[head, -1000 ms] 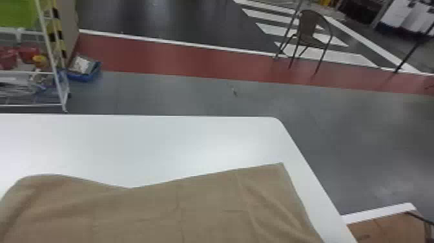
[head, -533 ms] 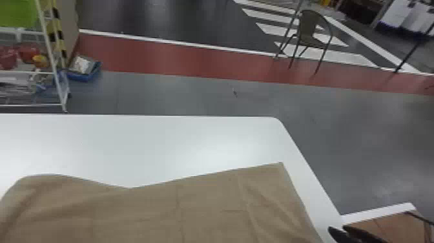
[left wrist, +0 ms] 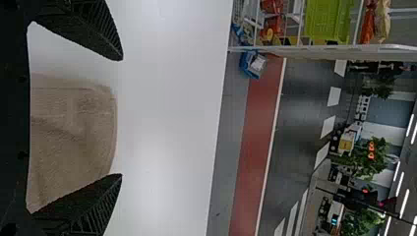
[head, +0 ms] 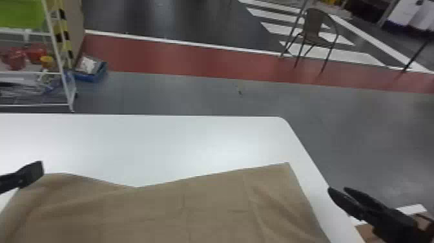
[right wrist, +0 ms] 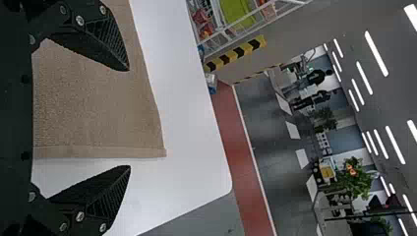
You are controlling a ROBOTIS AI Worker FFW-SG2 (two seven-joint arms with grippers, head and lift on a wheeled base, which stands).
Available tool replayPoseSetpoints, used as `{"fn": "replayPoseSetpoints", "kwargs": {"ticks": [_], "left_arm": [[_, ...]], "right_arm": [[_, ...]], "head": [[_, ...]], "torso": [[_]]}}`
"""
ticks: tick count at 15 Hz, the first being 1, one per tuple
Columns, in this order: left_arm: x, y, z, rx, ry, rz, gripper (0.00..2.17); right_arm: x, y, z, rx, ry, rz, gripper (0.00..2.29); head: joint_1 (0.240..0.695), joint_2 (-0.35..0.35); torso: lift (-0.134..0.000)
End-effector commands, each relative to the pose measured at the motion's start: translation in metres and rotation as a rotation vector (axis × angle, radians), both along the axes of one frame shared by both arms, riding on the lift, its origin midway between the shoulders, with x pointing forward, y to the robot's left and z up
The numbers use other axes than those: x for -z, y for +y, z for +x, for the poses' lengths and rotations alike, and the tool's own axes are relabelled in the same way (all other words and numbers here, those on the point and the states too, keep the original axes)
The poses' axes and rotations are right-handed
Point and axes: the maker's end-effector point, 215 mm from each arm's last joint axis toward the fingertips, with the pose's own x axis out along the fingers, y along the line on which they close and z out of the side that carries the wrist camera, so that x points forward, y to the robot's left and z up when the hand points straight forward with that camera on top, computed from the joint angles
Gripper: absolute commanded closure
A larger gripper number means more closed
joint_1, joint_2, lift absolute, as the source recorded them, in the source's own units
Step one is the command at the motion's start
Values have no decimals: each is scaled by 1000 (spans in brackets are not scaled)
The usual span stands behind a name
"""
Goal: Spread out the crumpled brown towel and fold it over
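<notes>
Okay, brown towel (head: 161, 213) lies on the white surface (head: 193, 142), mostly spread, a few shallow wrinkles, a crease running down near its right side. Far edge dips toward the robot around the middle; far right corner pointed, near the surface's right edge. Towel runs out of the head view at the bottom.

Left end effector (head: 42, 168): at the head view's left edge, by the towel's far left corner. Fingers wide apart in its wrist view, holding nothing, rounded towel end seen between them.

Right end effector (head: 337, 188): right of the towel, by the surface's right edge in the head view. Fingers also wide apart, nothing gripped; its wrist view has the towel's hemmed side and a corner between and past the fingers.

Background: white wire rack (head: 61, 58) with green bin (head: 21, 14), blue tray (head: 92, 76) on the floor beside it, brown chair (head: 315, 29) beyond the surface, red floor strip (head: 177, 55).
</notes>
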Motion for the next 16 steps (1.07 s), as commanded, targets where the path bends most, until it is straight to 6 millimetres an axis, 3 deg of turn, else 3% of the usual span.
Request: {"fn": "replayPoseSetpoints", "kwargs": {"ticks": [1,4,9,16], "left_arm": [[4,23,39,7,5,47,36],[21,41,45,33,56,51,63],[64,51,18,59,204,-20,80],[77,14,15,139,236,-152,181]], "right_arm": [[1,1,8,-2,-11,-32,208],[5,4,13,-4,-6,-35,208],[5,9,22,-17,-5,-48,208],[7,10,30,-23,0,-57,208]], "head": [[695,-276],[695,-225],[695,-189],[695,-197]], "torso": [[-123],[-123],[-123],[-123]]}}
